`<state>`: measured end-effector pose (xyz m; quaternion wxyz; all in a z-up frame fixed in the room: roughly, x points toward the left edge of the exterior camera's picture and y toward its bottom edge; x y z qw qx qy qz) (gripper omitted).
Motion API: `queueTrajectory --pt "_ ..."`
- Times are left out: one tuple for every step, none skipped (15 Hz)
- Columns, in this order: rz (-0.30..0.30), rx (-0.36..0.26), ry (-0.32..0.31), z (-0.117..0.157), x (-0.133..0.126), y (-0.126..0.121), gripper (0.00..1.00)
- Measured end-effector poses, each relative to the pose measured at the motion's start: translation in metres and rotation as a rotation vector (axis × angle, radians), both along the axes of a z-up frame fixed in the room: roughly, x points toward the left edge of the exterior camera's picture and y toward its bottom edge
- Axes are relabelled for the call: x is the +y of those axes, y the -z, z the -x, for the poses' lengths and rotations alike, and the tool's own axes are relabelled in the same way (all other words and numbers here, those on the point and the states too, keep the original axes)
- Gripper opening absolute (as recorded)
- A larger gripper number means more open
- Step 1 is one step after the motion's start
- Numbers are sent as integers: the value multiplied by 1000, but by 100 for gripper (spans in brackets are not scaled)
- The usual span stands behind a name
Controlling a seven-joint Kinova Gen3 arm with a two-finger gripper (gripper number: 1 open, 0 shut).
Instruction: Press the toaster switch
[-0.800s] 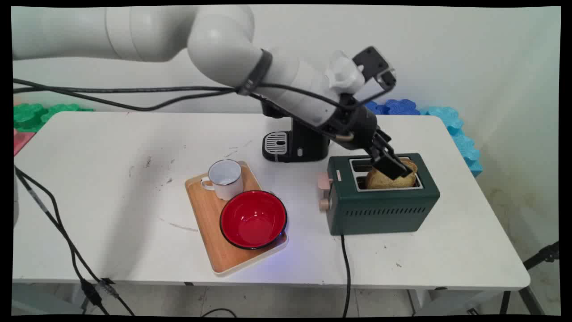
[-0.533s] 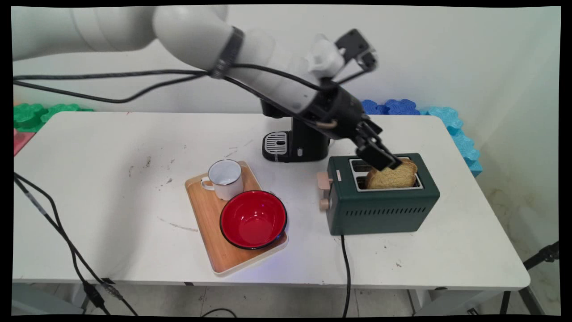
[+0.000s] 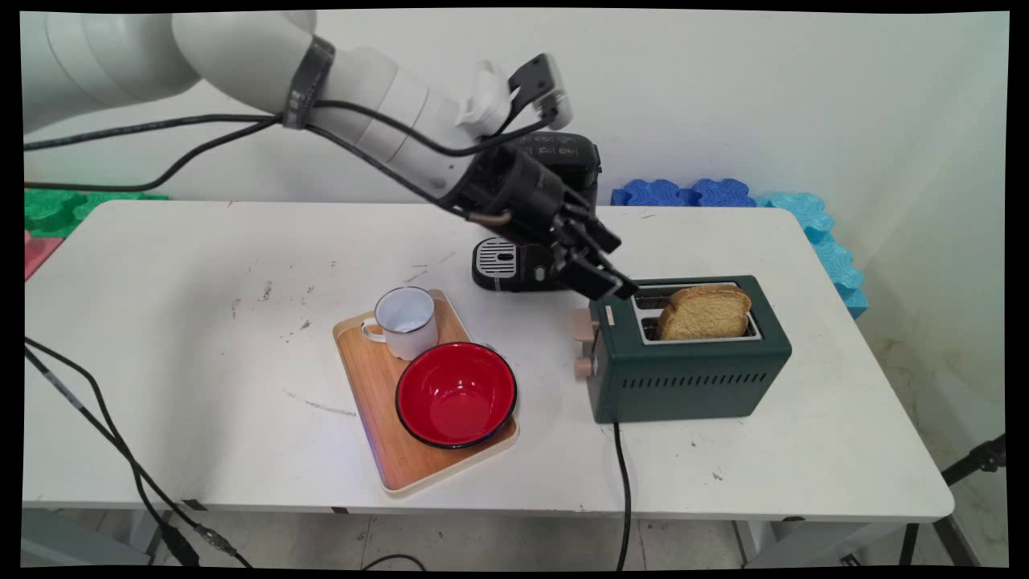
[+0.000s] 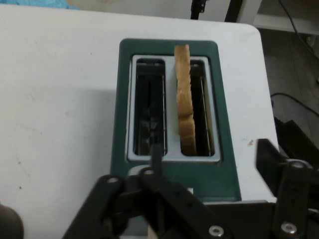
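A dark green two-slot toaster (image 3: 687,378) stands on the right half of the white table (image 3: 201,322). A brown bread slice (image 3: 707,314) stands upright in its near slot, its top sticking out. My gripper (image 3: 604,281) hangs open and empty just above the toaster's left end, over the pink lever side, apart from the bread. In the hand view the toaster (image 4: 124,109) lies straight ahead. There the bread slice (image 4: 184,104) sits in the right slot, the left slot is empty, and my gripper (image 4: 212,162) has its fingers spread wide.
A black coffee machine (image 3: 534,257) stands right behind my hand. Left of the toaster, a wooden tray (image 3: 374,386) holds a white mug (image 3: 404,322) and a red bowl (image 3: 455,394). The toaster's black cord (image 3: 625,498) runs over the front edge. Blue foam mats (image 3: 804,217) lie at the back right.
My gripper drew back to the left, off the slots. The slice stayed in the near slot.
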<state>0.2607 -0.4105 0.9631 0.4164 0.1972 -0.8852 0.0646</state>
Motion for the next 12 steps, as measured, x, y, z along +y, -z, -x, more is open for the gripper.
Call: queueTrajectory --pt "-1 -2 2 -4 0 3 0" --pt "-2 -5 4 -9 0 6 0" --pt "-4 -10 3 -13 0 11 0" --pt "-10 -15 2 -17 0 16 0" --pt "-16 -21 1 -20 0 21 0" --pt "-22 -25 2 -22 0 25 0" --pt "-27 -28 2 -24 1 29 0" --pt "-31 -31 3 -25 1 32 0" --pt "-35 -34 3 -26 2 36 0" --pt "-39 -36 2 -27 2 40 0" --pt "-44 -39 0 -28 2 44 0" --pt "-49 -41 -1 -29 2 48 0"
